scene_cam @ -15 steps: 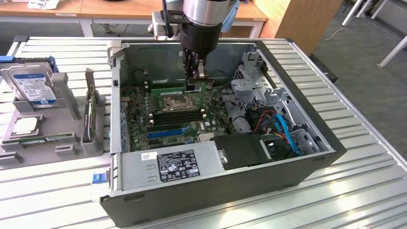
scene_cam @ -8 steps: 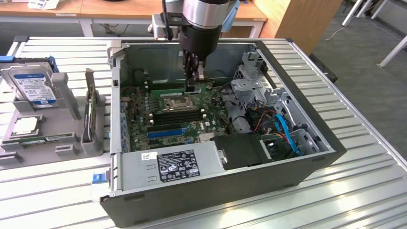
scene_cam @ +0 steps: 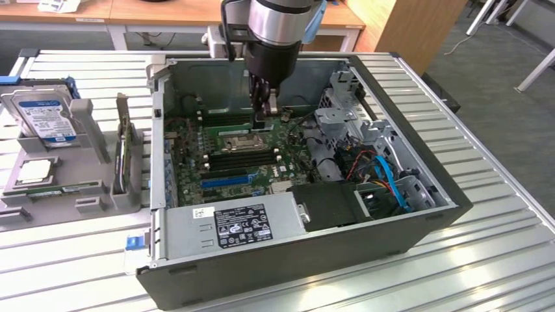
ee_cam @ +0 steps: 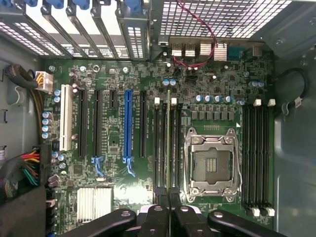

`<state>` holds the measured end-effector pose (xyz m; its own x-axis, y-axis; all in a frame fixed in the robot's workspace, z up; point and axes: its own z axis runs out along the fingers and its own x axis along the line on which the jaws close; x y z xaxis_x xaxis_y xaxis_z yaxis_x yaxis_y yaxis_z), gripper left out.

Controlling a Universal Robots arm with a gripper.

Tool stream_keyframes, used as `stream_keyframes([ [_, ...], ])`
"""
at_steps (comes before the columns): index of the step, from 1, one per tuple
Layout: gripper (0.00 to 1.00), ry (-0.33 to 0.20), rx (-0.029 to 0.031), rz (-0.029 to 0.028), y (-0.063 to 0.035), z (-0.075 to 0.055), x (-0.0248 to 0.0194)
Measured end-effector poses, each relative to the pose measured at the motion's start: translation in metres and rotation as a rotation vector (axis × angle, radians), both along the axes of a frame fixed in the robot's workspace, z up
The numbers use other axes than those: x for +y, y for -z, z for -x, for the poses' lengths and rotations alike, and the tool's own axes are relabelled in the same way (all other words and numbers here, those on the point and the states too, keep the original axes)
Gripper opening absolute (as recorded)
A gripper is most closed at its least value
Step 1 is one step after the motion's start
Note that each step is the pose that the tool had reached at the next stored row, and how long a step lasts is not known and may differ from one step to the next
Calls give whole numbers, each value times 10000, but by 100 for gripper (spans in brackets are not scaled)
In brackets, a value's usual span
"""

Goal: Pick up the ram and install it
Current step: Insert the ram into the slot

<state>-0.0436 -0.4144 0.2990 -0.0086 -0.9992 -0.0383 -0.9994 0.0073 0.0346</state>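
Your gripper [ee_cam: 169, 210] is clenched on the ram [ee_cam: 169, 143] inside the case [scene_cam: 347, 260]. You hold it by one end, edge-on, so it lines up along the slots [ee_cam: 159, 148] beside the socket [ee_cam: 212, 165]. Seated or not: can't tell.

Bright even light, glare on table [scene_cam: 485, 260]
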Motion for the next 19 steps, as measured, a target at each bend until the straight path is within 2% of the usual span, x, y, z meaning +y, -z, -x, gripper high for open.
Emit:
stream_keyframes([
  [19, 12, 0, 0, 59, 172, 1, 0],
])
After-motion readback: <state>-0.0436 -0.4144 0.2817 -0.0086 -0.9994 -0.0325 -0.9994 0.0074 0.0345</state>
